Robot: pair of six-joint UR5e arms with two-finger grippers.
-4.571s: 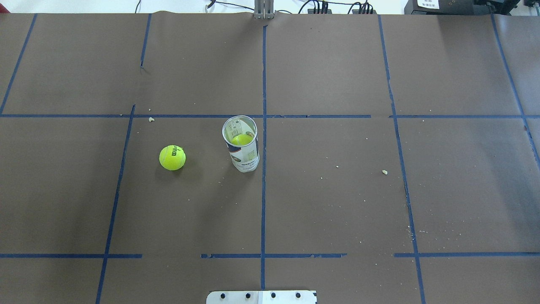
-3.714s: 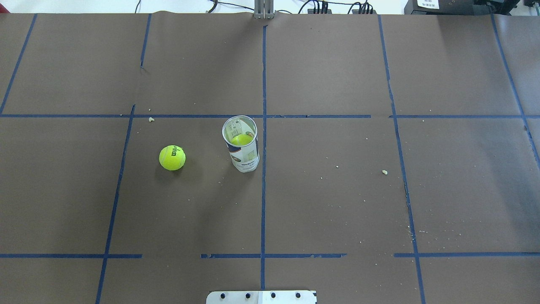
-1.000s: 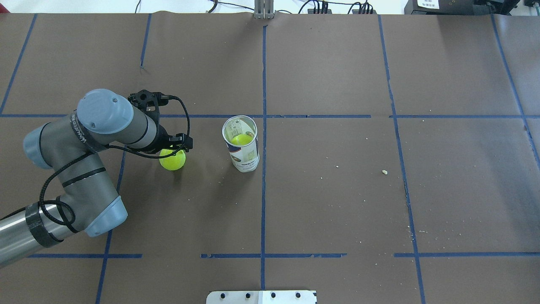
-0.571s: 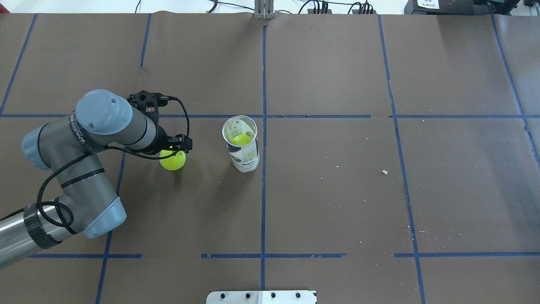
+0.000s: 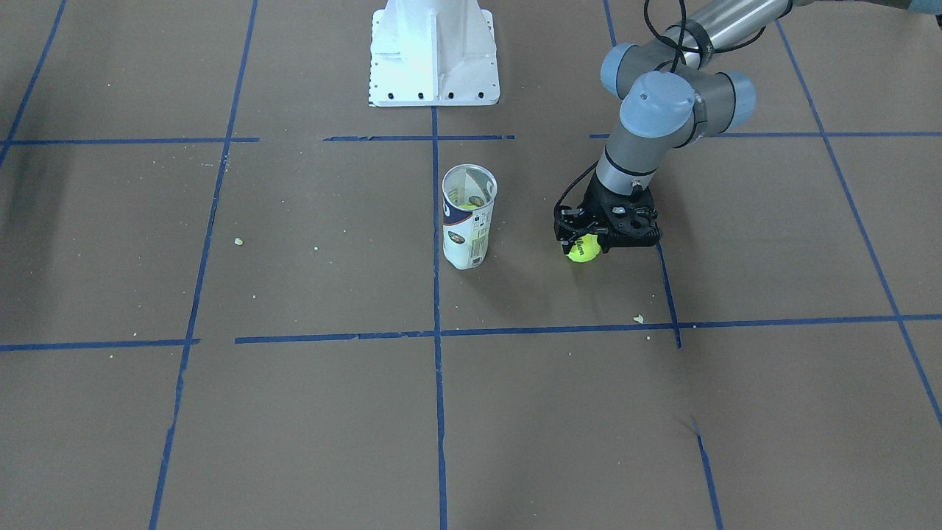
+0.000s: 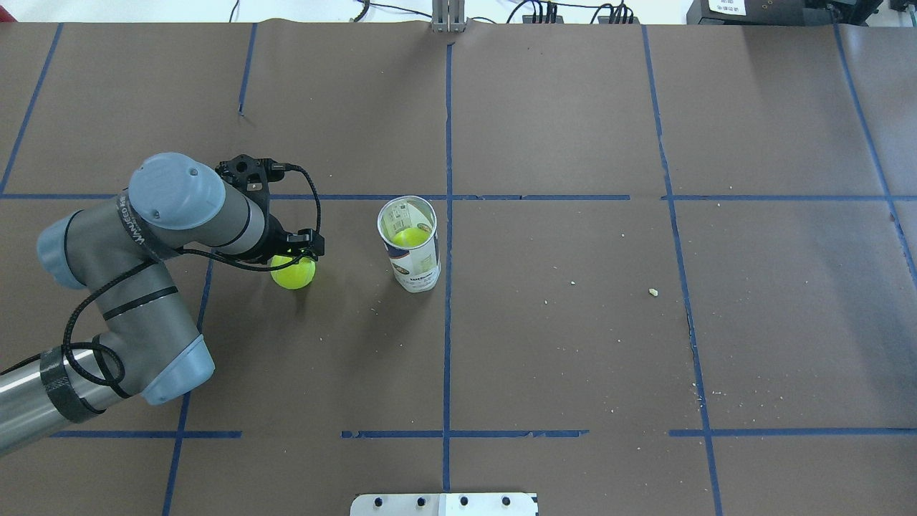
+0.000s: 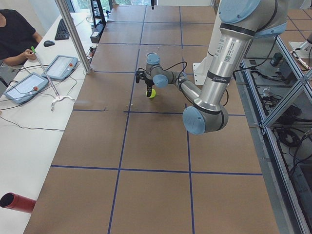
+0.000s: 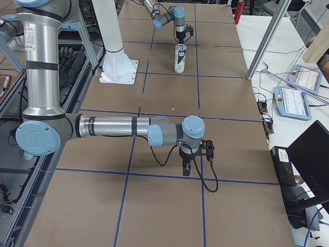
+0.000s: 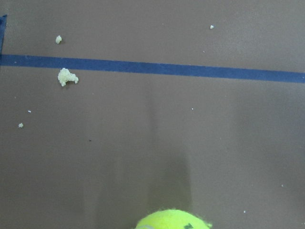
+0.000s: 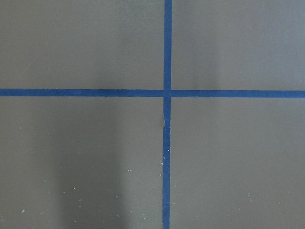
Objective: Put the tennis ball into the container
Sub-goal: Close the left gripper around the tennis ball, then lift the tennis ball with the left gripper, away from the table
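My left gripper [image 5: 584, 242] points straight down, right over the tennis ball [image 5: 583, 254]. The ball rests on the brown paper-covered table [image 6: 573, 344]. The black gripper body covers the ball's top. The jaws stand wide open and are closing, but I cannot tell whether they touch the ball. In my left wrist view only the ball's fuzzy top shows at the bottom edge, with no fingers in sight.

Bare paper surrounds the ball on all sides. Just past it, away from my base, a blue tape line [image 9: 152, 67] crosses the paper. A pale crumb [image 9: 66, 77] lies on the near side of that line.

Toward my right side, with a strip of bare paper between, stands the tennis-ball can [image 6: 412, 265]. It is upright with its mouth open, and a second ball [image 6: 410, 237] sits inside. The table's far edge lies well beyond both.

My right gripper [image 8: 188, 165] hangs low over the table, well apart from the ball and the can. It is above a crossing of tape lines [image 10: 166, 92], and it is fully open.
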